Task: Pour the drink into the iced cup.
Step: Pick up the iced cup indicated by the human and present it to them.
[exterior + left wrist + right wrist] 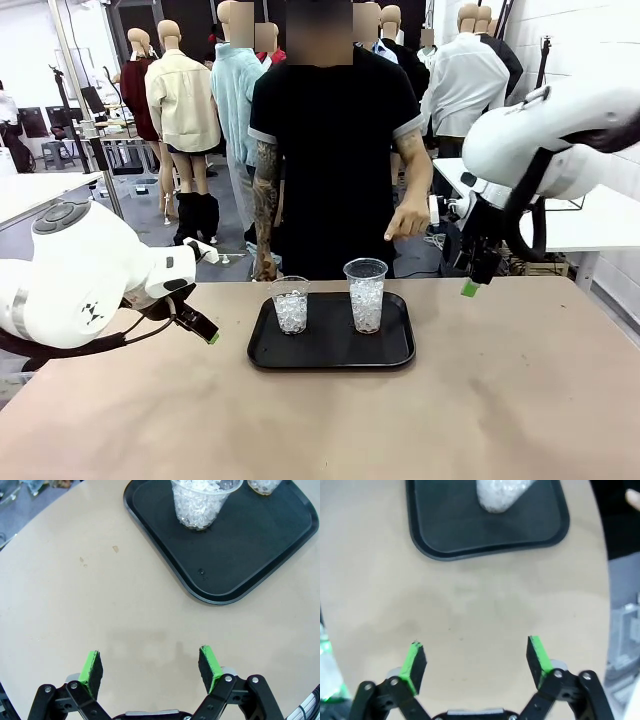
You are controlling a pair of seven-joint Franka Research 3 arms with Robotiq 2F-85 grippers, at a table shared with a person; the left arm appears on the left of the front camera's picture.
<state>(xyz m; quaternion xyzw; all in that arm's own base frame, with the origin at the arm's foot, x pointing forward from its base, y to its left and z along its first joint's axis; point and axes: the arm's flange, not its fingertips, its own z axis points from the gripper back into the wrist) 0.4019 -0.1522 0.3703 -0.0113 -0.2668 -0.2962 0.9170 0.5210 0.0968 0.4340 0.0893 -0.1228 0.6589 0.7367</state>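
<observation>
From nine o'clock the left arm (85, 285) reaches in low, and the left gripper (209, 334) angles down toward four o'clock, its jaws spread wide with nothing between them. The right arm (560, 135) arches in from two o'clock. The right gripper (470, 284) hangs pointing at six, also spread and empty. At twelve o'clock the person's hand (408, 221) points down with its index finger, and the other arm (265, 190) hangs straight.

Tray (330, 352) black, table (500, 400) plain beige, shorter cup (291, 300) and taller cup (365, 285) clear with white ice (366, 312), left claw (150, 662) and right claw (476, 657) black with bright green pads (91, 666), person's shirt (335, 150) black, grey-cuffed.
</observation>
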